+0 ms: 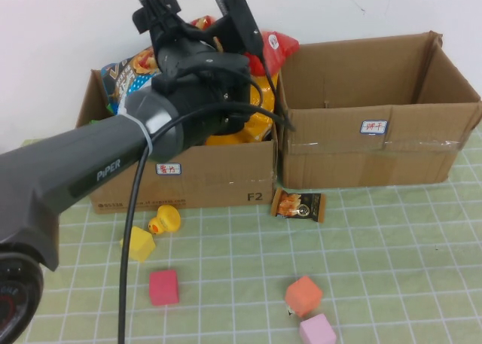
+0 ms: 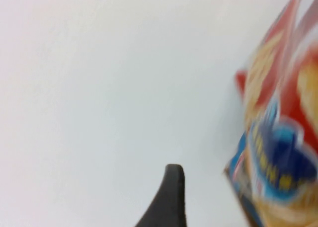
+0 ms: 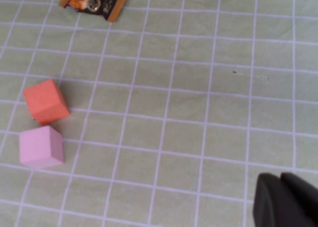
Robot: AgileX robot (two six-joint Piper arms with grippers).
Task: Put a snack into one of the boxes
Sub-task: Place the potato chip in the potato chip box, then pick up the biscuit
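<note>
left gripper (image 1: 197, 13) raised at upper centre of the high view, over the left box (image 1: 215, 180), fingers spread and gripping nothing; red snack bag (image 1: 277, 49) just right of it, at the rear right corner of that box, among other snack bags. right gripper (image 3: 285, 199) closed and empty, high over the green checked cloth (image 3: 198, 103). brown snack packet (image 1: 298, 205) flat on the cloth, against the front of the right box (image 1: 376, 144).
</note>
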